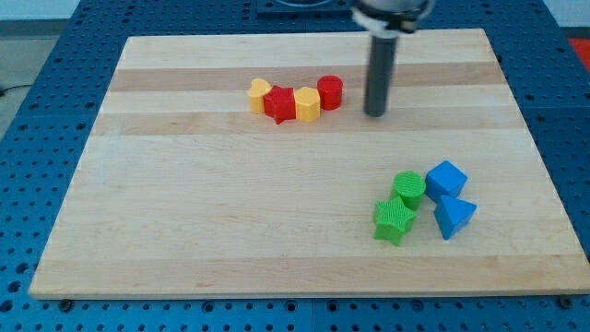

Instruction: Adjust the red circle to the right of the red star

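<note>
My tip [375,112], a bare end effector grasping nothing, right of the red circle [330,92]; pushing leftward risks jamming it against the yellow block [307,104] beside the red star [280,104]

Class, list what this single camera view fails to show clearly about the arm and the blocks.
- Arm above the rod: cut off by the view's top edge.
- Red star block: its right side partly hidden by the yellow hexagon.
- Whether my tip touches the board: cannot tell.
</note>
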Motion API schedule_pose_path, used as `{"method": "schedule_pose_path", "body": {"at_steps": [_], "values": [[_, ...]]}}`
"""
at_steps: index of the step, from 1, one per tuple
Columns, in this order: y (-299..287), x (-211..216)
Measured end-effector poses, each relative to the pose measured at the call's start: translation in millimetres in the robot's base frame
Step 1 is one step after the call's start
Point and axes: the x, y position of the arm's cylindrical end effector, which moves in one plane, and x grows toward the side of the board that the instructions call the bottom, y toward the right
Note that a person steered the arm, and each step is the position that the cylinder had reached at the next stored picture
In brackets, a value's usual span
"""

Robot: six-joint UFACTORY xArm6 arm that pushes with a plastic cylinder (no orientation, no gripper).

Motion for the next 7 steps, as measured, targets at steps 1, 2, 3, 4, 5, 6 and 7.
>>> {"method": "schedule_pose_path", "body": {"at_steps": [1, 2, 3, 4, 5, 6, 7], "values": [[4.0, -47.3], [-38.7, -55.6], [-90.2, -47.8], [-118.9, -35.9], [-116.5, -53.3], [-137.3, -84.5], [-172.0, -73.3]]}}
